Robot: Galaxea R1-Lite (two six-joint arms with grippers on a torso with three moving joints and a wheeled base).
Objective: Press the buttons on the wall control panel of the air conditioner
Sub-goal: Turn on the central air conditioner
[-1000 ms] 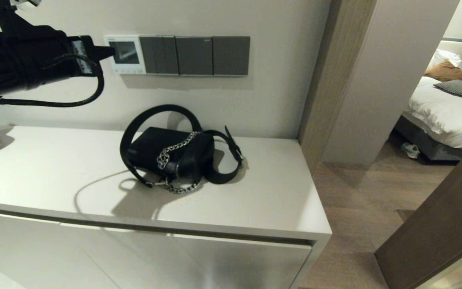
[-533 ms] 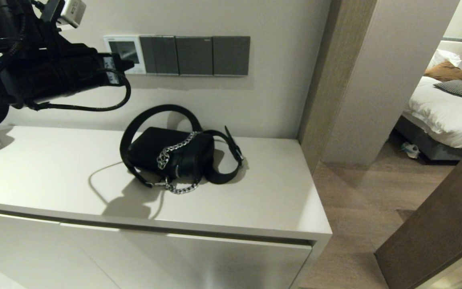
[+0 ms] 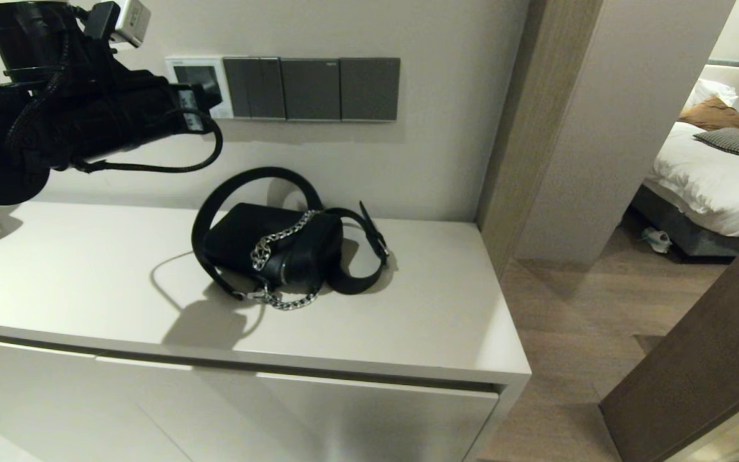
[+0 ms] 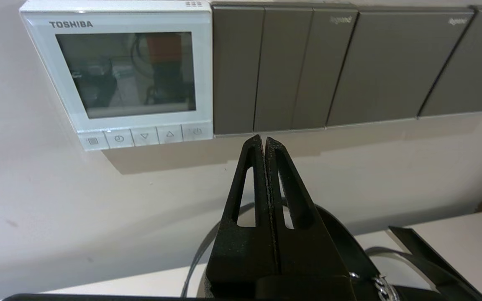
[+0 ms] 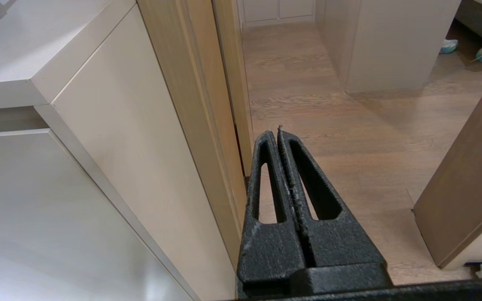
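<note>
Currently | cabinet [image 3: 408, 321]: bag [image 3: 273, 247] at centre | panel [image 4: 117, 71]: on wall, screen dark | left gripper [image 4: 264, 140]: fingers closed, empty, near wall, buttons [image 4: 144, 136] at its 10 o'clock, untouched | right gripper [image 5: 278, 133]: closed, empty, parked beside cabinet | progress: no press evident.

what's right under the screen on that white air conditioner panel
Under the screen of the white panel sits a row of five small pale buttons. The shut left gripper is below and beside them, covering none.
</note>
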